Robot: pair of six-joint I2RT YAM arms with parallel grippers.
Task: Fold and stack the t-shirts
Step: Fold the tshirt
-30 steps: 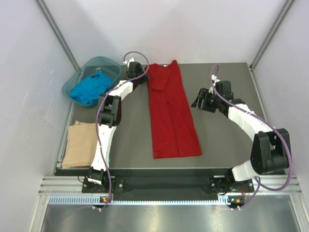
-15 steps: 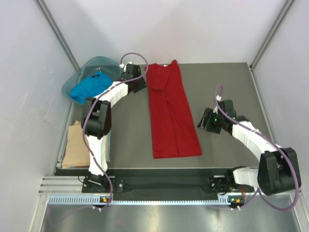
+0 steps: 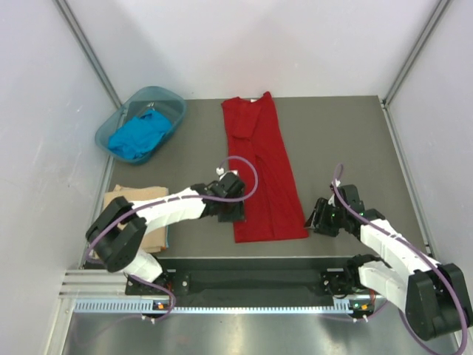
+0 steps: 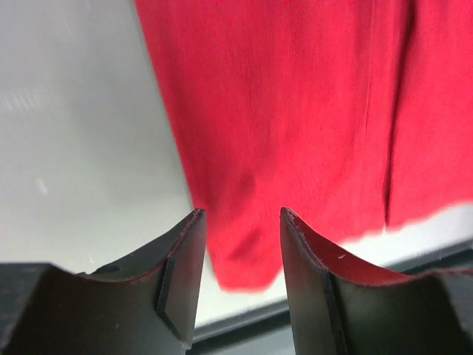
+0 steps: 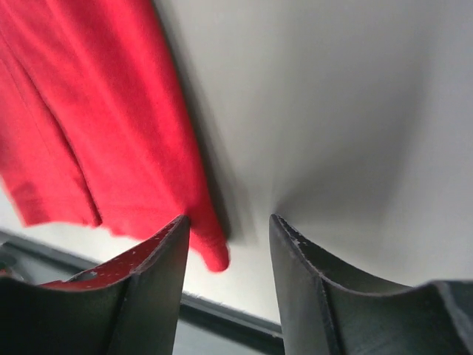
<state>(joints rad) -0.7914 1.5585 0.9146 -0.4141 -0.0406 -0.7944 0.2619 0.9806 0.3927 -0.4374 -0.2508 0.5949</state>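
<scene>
The deep red t-shirt [image 3: 262,177] lies flat as a long lengthwise-folded strip in the middle of the table, with its white neck label at the far end. My left gripper [image 3: 235,211] hangs open over its near left corner. In the left wrist view that corner of the red cloth [image 4: 295,111] lies between the spread fingers of the gripper [image 4: 240,214], ungripped. My right gripper [image 3: 316,220] is open at the near right corner. In the right wrist view the red hem tip [image 5: 214,255] lies between the fingers of the gripper [image 5: 229,220]. The blue t-shirt [image 3: 137,137] is bunched in the basin. The tan t-shirt [image 3: 118,200] lies folded at the near left, partly under my left arm.
The teal plastic basin [image 3: 170,100] stands at the far left corner. The table's dark front edge [image 4: 259,318] runs just beyond the shirt's near hem. White walls with metal rails close in the left and right sides.
Both arms swung from the far half of the table to the shirt's near corners. The left gripper left the collar end and opened. The right jaws narrowed a little.
</scene>
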